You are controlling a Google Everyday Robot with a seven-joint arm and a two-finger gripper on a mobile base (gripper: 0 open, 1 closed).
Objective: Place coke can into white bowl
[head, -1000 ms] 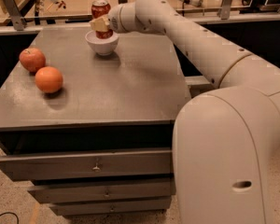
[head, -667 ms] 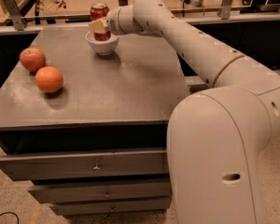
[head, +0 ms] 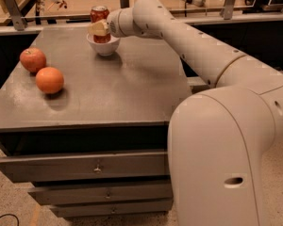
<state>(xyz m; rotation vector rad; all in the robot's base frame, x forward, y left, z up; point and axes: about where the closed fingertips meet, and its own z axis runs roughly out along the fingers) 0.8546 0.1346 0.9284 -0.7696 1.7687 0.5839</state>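
Fingers [head: 99, 29] (gripper [head: 100, 26] over bowl [head: 104, 48]) around coke can [head: 99, 13]

You see the gripper [head: 100, 29] over the far part of the grey cabinet top [head: 132, 88], at the end of the long white arm [head: 188, 36]. Its fingers are opening around the coke can [head: 99, 14], which is upright. The lower part of the can is inside the white bowl [head: 104, 47], directly under the gripper. To the left of the gripper and nearer to the camera, a red apple [head: 32, 60] and an orange [head: 50, 80] lie just beside each other. The cabinet has drawers [head: 85, 166] below.
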